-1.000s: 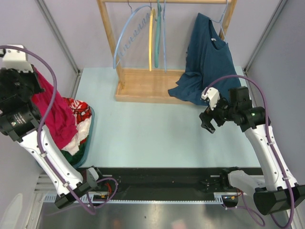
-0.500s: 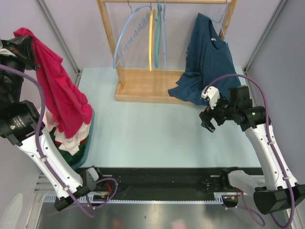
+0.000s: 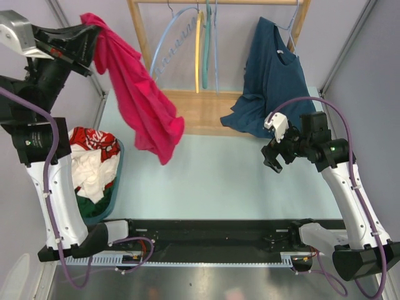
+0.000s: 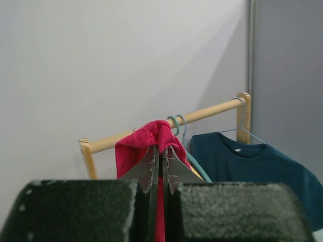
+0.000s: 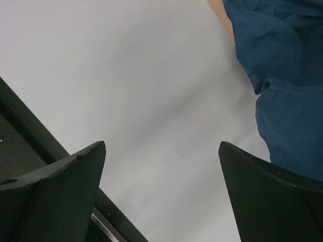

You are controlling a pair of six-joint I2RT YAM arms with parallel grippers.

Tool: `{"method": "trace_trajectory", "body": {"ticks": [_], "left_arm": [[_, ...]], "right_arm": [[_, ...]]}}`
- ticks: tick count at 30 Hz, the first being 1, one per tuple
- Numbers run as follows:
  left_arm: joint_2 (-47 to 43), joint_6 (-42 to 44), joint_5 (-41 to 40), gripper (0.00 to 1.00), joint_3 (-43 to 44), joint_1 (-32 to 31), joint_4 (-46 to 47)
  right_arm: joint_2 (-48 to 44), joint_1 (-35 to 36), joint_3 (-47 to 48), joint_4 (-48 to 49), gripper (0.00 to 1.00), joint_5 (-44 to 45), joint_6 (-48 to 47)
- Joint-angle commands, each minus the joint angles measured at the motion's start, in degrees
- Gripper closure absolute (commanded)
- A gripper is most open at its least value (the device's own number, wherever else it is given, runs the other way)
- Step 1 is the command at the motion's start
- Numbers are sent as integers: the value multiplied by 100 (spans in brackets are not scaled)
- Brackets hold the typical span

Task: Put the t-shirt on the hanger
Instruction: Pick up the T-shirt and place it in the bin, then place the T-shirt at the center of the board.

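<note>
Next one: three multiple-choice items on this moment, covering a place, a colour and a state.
1. Where is the red t-shirt? A in the basket; B hanging from the left claw; C flat on the table.
2. The shirt on the rack is: A yellow; B white; C dark blue.
3. The right claw is: A open, empty; B shut, empty; C shut on cloth.
Key: 1 B, the shut claw pinches its cloth; 2 C, seen overhead; 3 A, fingers wide apart, nothing between.
</note>
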Motion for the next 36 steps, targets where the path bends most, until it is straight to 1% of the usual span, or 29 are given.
{"method": "trace_trajectory", "body": {"ticks": [1,2,3,4,5,6,8,9,10,12,15,16,17,18,19,21,22,23,24,26,27,28,29,30,32,33,34,35,36], "left_arm": [[-331,3,191,100,-662,-346,433],[-419,20,349,100,-899,-346,233],[-507,220,446,100,-1371,-346,39],[-621,422,630,100,-1637,-338,-215],[-857,886,953,100,-1935,-320,-661],[-1008,1160,1218,100,-2617,-311,-874],[-1350,1775,1527,100,-3297,-189,-1514],[-1421,1943,1606,100,-3962,-101,-1640],[-1474,2067,1677,100,-4265,74,-1746],[-1440,2470,1756,100,-4923,163,-1983],[-1186,3191,1678,100,-5217,-134,-2299],[-1115,3437,1608,100,-5226,-483,-2561],[-1036,3770,1511,100,-5226,-678,-2634],[-809,3956,1336,100,-5182,-941,-2748],[-694,4140,1265,100,-5112,-1414,-3045],[-317,4484,976,99,-4892,-1943,-3266],[-184,4563,818,100,-4813,-2546,-3380],[-78,4703,694,100,-4630,-2866,-3425],[27,4740,475,99,-4524,-3495,-3417],[378,4679,255,100,-4121,-4088,-3312],[536,4600,193,100,-3953,-4534,-3233],[834,4434,148,98,-3786,-4687,-3136],[1028,4380,165,91,-3419,-4784,-3144],[1187,4362,183,72,-3250,-4863,-3310],[1434,4677,254,48,-3038,-4855,-3582],[1391,4896,253,19,-3133,-4777,-3784],[1251,5133,314,12,-3334,-4689,-3751],[910,5179,376,6,-3867,-4540,-3681],[698,5214,420,2,-4150,-4156,-3550]], "right_arm": [[0,16,280,28,0,33,8],[0,25,289,19,1,24,8],[9,16,281,2,0,41,8],[0,16,272,1,0,33,-9],[9,16,263,-16,0,41,-18],[0,16,246,-16,0,41,-27],[26,51,193,-25,0,33,-62],[35,60,167,-8,0,33,-62],[88,78,149,10,0,33,-62],[158,183,105,54,0,68,-71],[307,332,105,107,0,129,-114],[377,342,113,124,0,155,-123],[413,368,122,159,0,173,-115],[439,411,131,168,0,182,-123],[509,429,131,186,0,191,-115],[554,447,157,230,0,191,-71],[580,456,175,247,0,147,8],[624,447,184,265,0,121,52],[633,447,210,300,0,112,105],[668,351,228,379,1,77,280],[686,298,245,397,0,59,324],[703,193,280,397,1,7,377],[738,140,298,371,0,-2,386],[747,105,324,344,0,-20,386],[739,104,342,230,0,-2,334],[704,122,325,221,0,15,325],[695,139,264,195,0,15,307],[677,183,219,186,1,15,281],[686,236,176,186,0,24,255]]}}
